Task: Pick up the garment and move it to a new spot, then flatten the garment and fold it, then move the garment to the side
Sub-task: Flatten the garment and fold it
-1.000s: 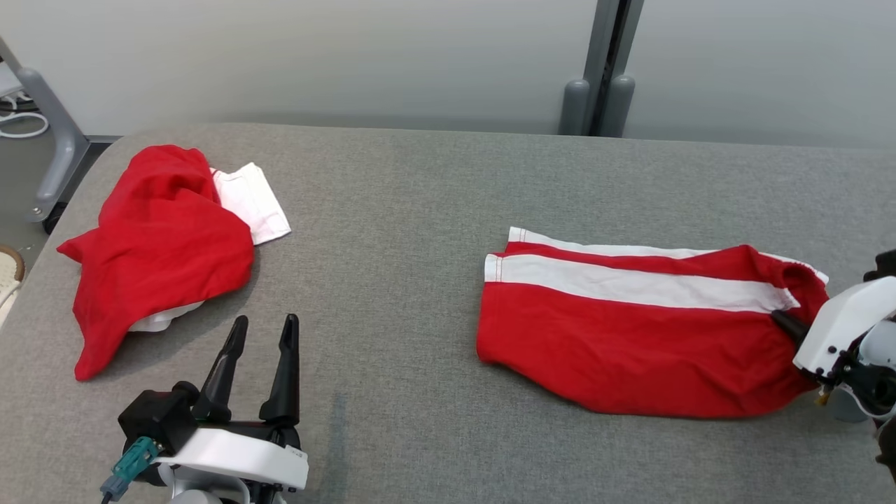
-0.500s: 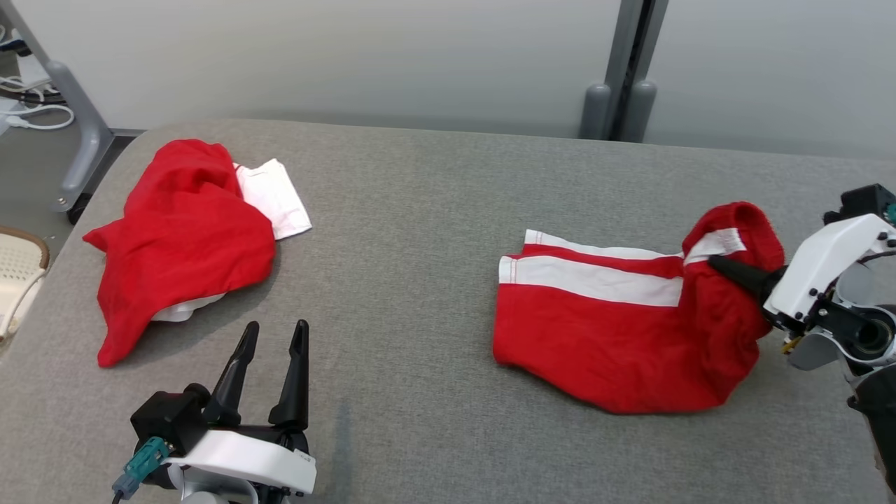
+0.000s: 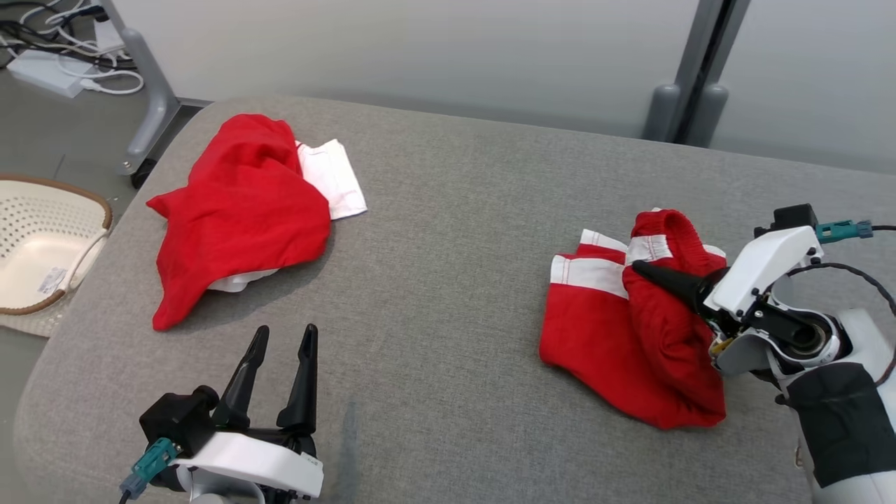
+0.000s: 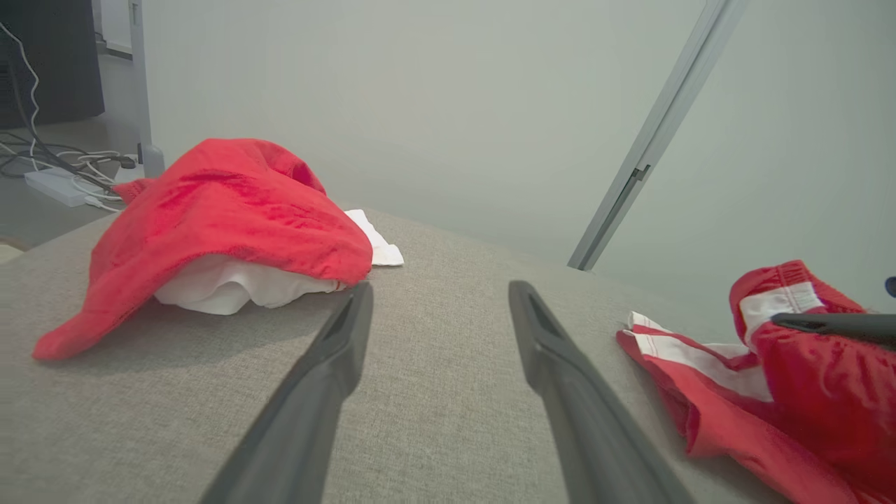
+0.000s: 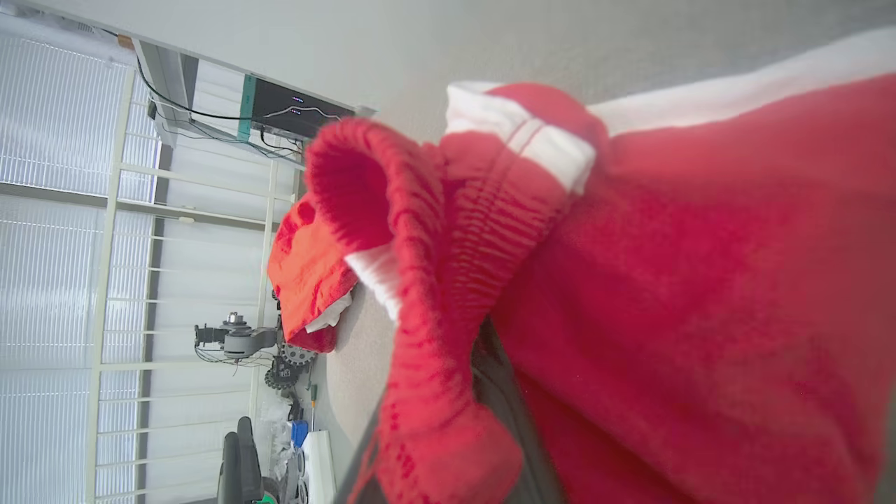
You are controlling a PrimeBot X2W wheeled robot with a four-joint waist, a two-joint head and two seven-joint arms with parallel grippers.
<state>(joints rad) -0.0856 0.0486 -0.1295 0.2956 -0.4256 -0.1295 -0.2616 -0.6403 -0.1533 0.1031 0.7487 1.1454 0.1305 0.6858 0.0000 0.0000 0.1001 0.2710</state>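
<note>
Nearest the robot, the left gripper (image 3: 285, 329) hovered over the grey table (image 3: 448, 231) with its fingers spread and empty. Further out on the right, the right gripper (image 3: 640, 267) was pinched on the elastic waistband of the red-and-white shorts (image 3: 630, 350), holding that end raised and doubled over the legs. This looked like the folding step. The next move would call for laying the waistband squarely on the striped hems before letting go. Beyond, at the far left, lay a crumpled red garment (image 3: 238, 203).
</note>
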